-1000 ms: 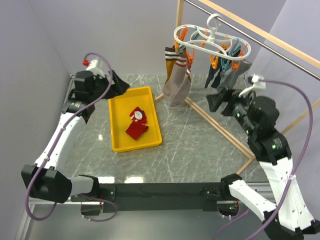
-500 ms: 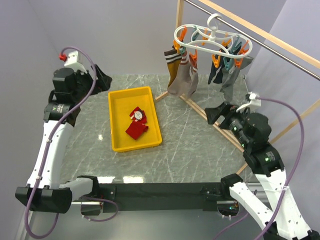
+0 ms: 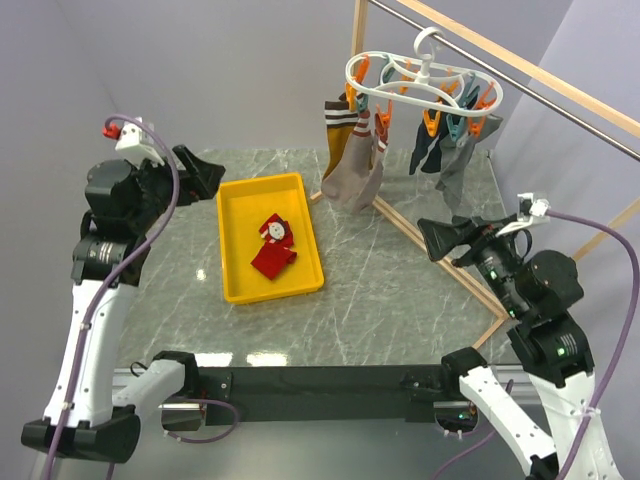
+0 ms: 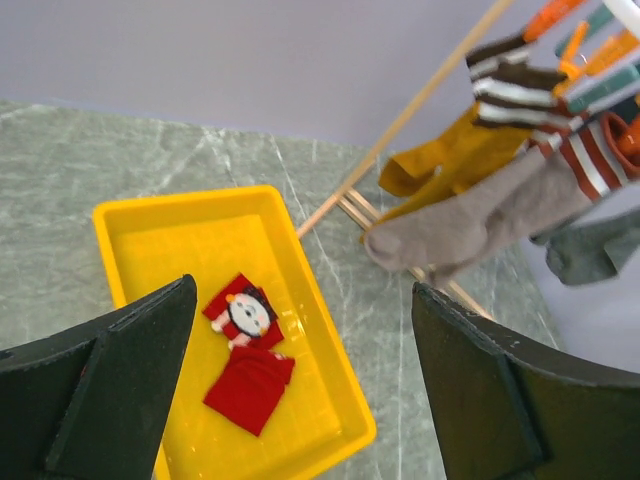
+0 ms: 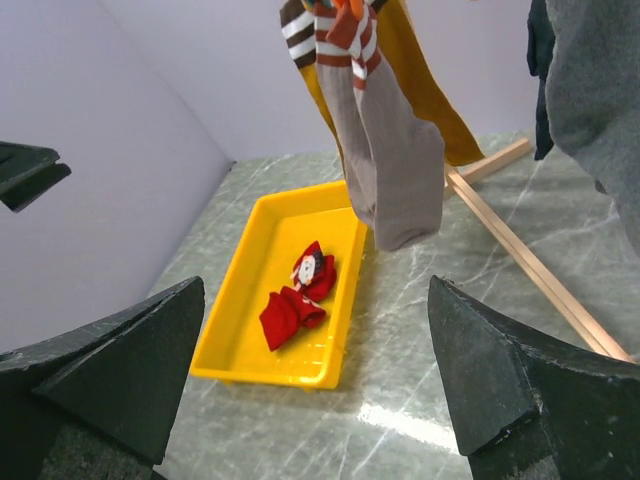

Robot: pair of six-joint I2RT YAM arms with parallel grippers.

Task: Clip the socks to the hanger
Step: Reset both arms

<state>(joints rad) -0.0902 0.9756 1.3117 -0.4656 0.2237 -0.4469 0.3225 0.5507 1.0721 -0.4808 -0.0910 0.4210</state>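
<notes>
The white hanger (image 3: 420, 75) hangs from the rod at the back right. A mustard sock (image 3: 337, 135), a grey-beige sock (image 3: 357, 178), a dark navy sock (image 3: 428, 155) and a grey sock (image 3: 458, 172) are clipped to it. Two red socks (image 3: 272, 245) lie in the yellow tray (image 3: 240, 205). My left gripper (image 3: 205, 170) hovers open, high and left of the tray. In the left wrist view the red socks (image 4: 248, 355) show between its spread fingers. My right gripper (image 3: 440, 238) is open and empty, below the hanger and apart from it, facing the tray (image 5: 300, 215).
A wooden frame stands at the right, its base bars (image 3: 440, 255) lying on the marble table and its metal rod (image 3: 520, 75) carrying the hanger. Purple walls close in the back and the left. Cables loop from both arms.
The left arm has drawn back leftward and risen, its jaws a little wider. The right arm has pulled back from the hanger toward the near right. The hanging socks sway.
</notes>
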